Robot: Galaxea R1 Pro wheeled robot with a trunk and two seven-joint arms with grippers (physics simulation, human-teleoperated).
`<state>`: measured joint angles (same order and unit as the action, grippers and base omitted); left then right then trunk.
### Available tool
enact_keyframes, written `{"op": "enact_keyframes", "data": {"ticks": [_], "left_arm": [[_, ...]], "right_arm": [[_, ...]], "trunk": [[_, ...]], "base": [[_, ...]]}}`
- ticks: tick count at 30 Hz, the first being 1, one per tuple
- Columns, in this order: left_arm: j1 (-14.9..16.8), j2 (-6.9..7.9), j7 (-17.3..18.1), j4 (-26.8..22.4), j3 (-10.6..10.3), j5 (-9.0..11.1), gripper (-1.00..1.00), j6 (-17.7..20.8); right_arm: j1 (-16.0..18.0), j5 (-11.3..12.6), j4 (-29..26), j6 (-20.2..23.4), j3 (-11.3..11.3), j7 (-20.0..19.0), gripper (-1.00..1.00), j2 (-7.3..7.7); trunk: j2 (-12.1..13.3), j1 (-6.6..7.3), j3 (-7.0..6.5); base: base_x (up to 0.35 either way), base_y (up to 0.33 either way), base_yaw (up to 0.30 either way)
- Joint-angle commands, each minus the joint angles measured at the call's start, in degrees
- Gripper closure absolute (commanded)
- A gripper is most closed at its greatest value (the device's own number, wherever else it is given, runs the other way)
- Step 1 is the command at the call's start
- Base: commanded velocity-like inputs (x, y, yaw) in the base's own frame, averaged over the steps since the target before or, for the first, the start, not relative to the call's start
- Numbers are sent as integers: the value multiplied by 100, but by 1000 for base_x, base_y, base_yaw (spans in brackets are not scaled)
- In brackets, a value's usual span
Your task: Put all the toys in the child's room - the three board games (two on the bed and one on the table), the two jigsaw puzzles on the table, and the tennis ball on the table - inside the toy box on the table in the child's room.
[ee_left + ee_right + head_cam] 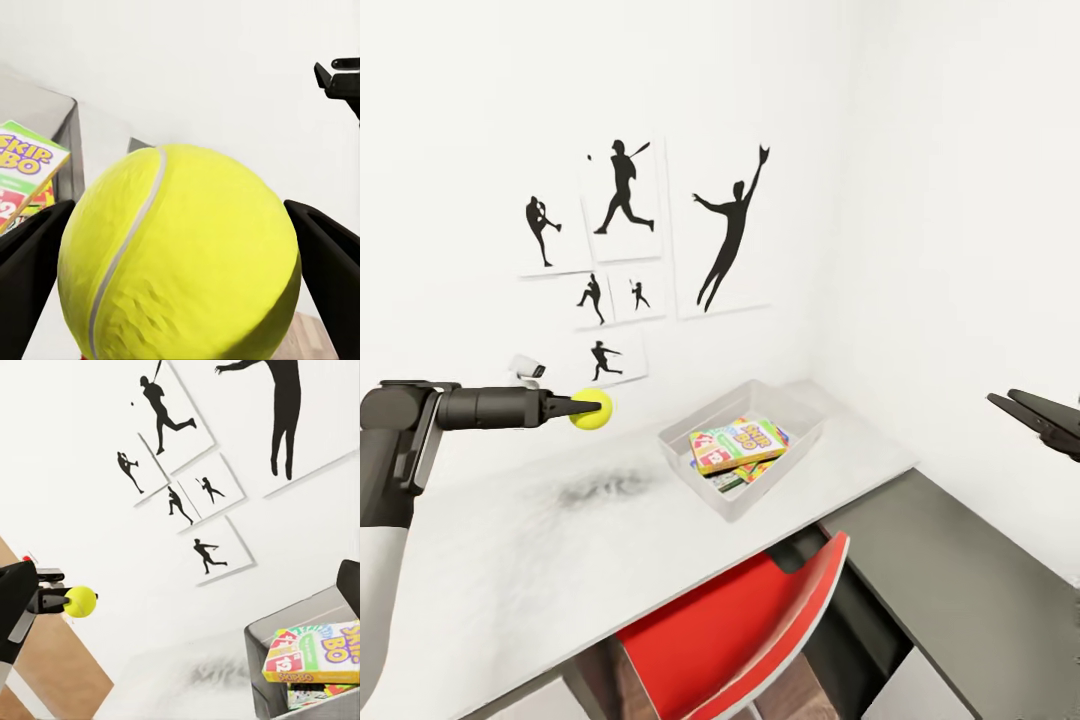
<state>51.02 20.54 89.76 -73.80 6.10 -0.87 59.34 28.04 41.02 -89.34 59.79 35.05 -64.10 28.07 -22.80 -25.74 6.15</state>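
Observation:
My left gripper (596,408) is shut on the yellow-green tennis ball (591,409), holding it in the air above the pale grey table (510,560), to the left of the toy box (682,437). Seen up close, the tennis ball (180,247) sits between both black fingers (30,262). The grey toy box holds a white and yellow SKIP BO board game (738,445) on top, with other colourful flat pieces (752,472) partly hidden beneath it. My right gripper (1028,412) hangs open at the far right, above the lower dark section. The bed is out of view.
A red and white swivel chair (750,620) is tucked under the table's front edge. The dark grey lower desk section (960,580) runs along the right wall. Black sports silhouette pictures (622,190) hang on the wall behind the table.

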Motion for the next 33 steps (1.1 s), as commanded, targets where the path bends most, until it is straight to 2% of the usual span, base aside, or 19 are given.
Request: {"op": "enact_keyframes", "data": {"ticks": [1,10,16,33], "left_arm": [[4,3,24,-3,2,-10,100,60],[4,5,24,-2,1,-10,100,60],[5,25,24,-3,5,-10,100,60],[5,22,24,-3,5,-10,100,60]], "right_arm": [[9,-12,2,21,2,-23,-100,-1],[9,-8,4,21,11,-43,-100,-1],[9,-14,4,21,18,-214,-100,13],[9,-15,4,21,20,-243,-100,14]], "trunk": [[-12,-5,5],[-12,-5,-66],[-12,-5,-113],[-12,-5,-242]], "base": [[121,59,-200],[235,-3,-200],[54,-5,-200],[90,27,-195]]}}
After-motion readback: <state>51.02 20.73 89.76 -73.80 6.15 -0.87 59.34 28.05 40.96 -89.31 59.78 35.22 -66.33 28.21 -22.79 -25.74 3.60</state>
